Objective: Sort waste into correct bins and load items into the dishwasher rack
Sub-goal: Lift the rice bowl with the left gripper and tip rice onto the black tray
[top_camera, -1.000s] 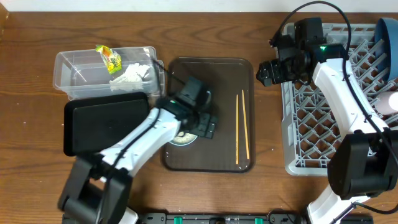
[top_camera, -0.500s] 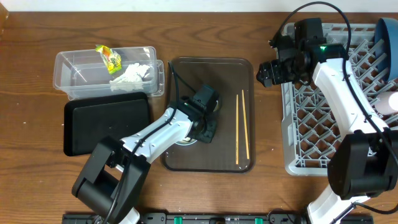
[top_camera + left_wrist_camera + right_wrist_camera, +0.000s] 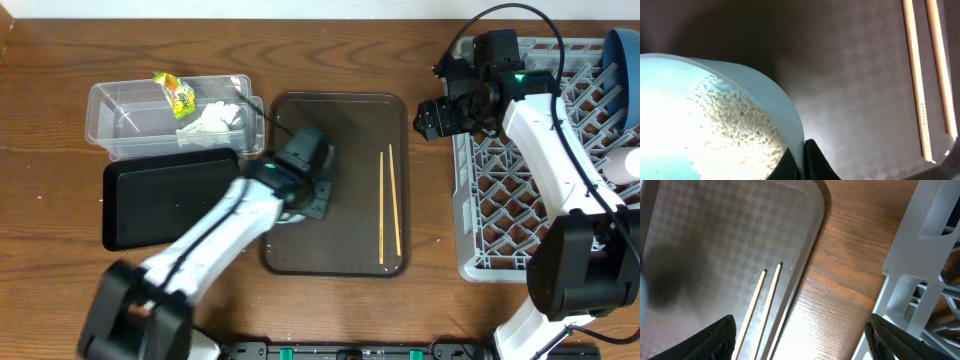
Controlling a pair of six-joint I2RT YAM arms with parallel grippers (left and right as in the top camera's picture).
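My left gripper is shut on the rim of the light-blue bowl, one finger inside and one outside. Loose white rice lies in the bowl. In the overhead view the left gripper sits over the left half of the brown serving tray and hides most of the bowl. The wooden chopsticks lie side by side on the tray's right half. My right gripper hangs open above the bare table between the tray and the grey dishwasher rack, holding nothing.
The clear tub at back left holds the snack wrapper and the white tissue. The black tray lies in front of it. A blue plate and a pale cup are in the rack.
My left gripper has closed from open onto the bowl's rim, and its arm has shifted slightly left. The right arm has stayed where it was.
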